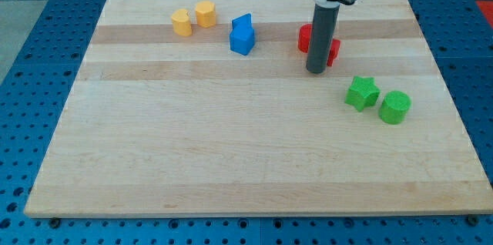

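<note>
My dark rod comes down from the view's top, and my tip (316, 70) rests on the wooden board (231, 145) just in front of a red block (306, 38), which the rod partly hides. The tip looks to be touching or nearly touching that red block's lower edge. To the left sits a blue block (242, 35). Down and to the right of the tip lie a green star block (361, 92) and a green cylinder (395, 107), side by side.
Two yellow blocks (182, 22) (205, 14) stand close together near the board's top left. A blue perforated table (31, 60) surrounds the board on all sides.
</note>
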`<state>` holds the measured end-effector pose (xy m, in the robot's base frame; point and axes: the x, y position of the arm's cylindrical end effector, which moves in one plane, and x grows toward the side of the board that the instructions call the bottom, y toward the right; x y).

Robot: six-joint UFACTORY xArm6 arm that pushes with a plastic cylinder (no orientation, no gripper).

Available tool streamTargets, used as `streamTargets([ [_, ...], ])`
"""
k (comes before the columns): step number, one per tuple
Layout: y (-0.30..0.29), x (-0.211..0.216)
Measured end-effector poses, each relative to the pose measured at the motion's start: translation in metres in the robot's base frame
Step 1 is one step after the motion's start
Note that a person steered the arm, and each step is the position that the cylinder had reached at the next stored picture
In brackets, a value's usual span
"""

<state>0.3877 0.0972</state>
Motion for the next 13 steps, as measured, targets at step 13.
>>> streamTargets([
  [13,-0.201,-0.034],
])
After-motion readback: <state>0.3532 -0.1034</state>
